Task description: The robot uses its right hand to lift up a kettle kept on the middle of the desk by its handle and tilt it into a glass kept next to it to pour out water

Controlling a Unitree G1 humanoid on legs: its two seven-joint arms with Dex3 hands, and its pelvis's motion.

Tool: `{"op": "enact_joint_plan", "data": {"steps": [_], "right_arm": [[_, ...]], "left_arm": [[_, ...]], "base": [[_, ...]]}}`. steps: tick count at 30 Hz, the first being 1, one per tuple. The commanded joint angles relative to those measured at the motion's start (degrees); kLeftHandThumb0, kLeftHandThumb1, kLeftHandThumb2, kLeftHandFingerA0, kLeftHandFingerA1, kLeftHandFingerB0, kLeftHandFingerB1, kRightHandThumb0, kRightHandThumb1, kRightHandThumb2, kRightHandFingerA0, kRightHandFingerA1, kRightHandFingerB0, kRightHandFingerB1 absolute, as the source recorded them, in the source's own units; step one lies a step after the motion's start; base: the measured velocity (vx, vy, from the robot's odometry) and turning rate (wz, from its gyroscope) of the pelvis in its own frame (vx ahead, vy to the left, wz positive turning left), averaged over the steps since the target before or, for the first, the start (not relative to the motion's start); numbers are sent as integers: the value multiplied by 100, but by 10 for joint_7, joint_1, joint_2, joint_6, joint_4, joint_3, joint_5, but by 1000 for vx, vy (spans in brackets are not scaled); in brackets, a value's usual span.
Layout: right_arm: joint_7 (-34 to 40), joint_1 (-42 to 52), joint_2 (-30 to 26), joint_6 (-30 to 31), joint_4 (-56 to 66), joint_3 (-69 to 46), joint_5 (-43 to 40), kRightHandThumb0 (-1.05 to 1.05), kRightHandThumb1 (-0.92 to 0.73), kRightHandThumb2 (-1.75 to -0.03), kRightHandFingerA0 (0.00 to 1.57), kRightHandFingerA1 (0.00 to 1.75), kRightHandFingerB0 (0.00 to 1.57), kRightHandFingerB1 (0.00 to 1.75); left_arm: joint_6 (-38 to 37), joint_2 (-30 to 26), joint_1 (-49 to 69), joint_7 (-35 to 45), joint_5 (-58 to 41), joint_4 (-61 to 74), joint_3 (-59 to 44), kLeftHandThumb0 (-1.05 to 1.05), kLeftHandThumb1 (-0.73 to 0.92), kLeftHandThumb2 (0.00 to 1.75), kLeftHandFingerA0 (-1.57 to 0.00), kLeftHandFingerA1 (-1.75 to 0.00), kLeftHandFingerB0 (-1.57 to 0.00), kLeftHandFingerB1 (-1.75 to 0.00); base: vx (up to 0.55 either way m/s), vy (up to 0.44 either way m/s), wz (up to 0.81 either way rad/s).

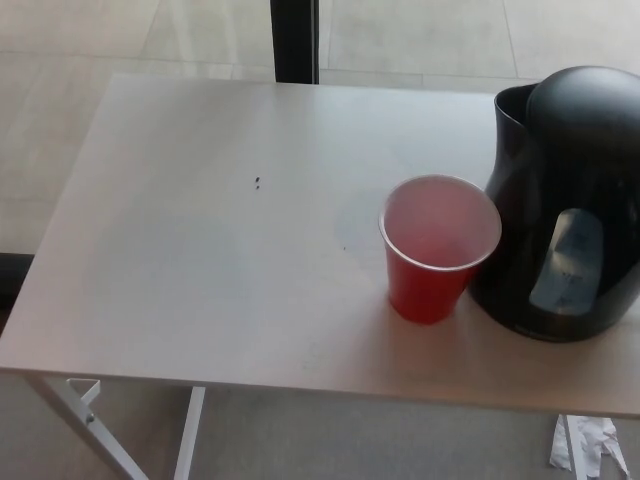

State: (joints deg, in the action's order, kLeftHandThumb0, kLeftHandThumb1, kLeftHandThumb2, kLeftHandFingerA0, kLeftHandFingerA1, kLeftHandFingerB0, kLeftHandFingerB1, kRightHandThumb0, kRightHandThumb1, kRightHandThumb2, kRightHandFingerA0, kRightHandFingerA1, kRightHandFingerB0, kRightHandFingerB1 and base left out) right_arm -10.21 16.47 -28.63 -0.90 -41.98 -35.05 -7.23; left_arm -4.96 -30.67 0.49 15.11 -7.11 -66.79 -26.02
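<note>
A black kettle (565, 205) stands upright at the right edge of a pale worktop (200, 250), spout toward the far left, a red cup (436, 245) just beside it, seemingly touching. Neither robot hand is in view, so their state cannot be told. With the cup so close, a reach for the handle could nudge the kettle and topple it.

Glossy black kettle (565, 200) with grey translucent window strip, red cup (437, 248) with pale pinkish-white inside and white rim, plain light grey desk (200, 250) with two tiny dark specks, white desk legs, beige tiled floor (80, 30)
</note>
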Motion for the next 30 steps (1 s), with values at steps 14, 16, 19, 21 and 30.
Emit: {"op": "enact_joint_plan", "data": {"steps": [14,16,19,21,30], "right_arm": [[-26,-58,-31,52,24,-144,-153,-79,-55,-87,7,78,3,28],[-53,-63,-42,43,80,-163,-172,-85,-55,-95,0,64,0,20],[-59,-71,-58,38,97,-162,-158,-93,-59,-95,0,61,10,9],[-66,-96,-70,45,121,-161,-170,-89,-55,-92,0,64,11,14],[-79,-187,-107,135,266,-98,-195,-79,-48,-88,16,61,5,49]], "left_arm": [[-22,-24,-24,65,-53,-39,-39,-105,60,82,-50,-85,-26,-142],[-22,-22,-26,64,-53,-41,-39,-105,61,83,-51,-84,-25,-142],[-25,-18,-26,60,-49,-42,-36,-105,62,84,-50,-84,-24,-142],[-23,-17,-23,67,-55,-41,-40,-105,60,83,-48,-84,-23,-142],[-25,-18,-21,70,-55,-36,-34,-105,61,82,-50,-82,-28,-138]], "base": [[0,0,0],[0,0,0],[0,0,0],[0,0,0],[0,0,0]]}}
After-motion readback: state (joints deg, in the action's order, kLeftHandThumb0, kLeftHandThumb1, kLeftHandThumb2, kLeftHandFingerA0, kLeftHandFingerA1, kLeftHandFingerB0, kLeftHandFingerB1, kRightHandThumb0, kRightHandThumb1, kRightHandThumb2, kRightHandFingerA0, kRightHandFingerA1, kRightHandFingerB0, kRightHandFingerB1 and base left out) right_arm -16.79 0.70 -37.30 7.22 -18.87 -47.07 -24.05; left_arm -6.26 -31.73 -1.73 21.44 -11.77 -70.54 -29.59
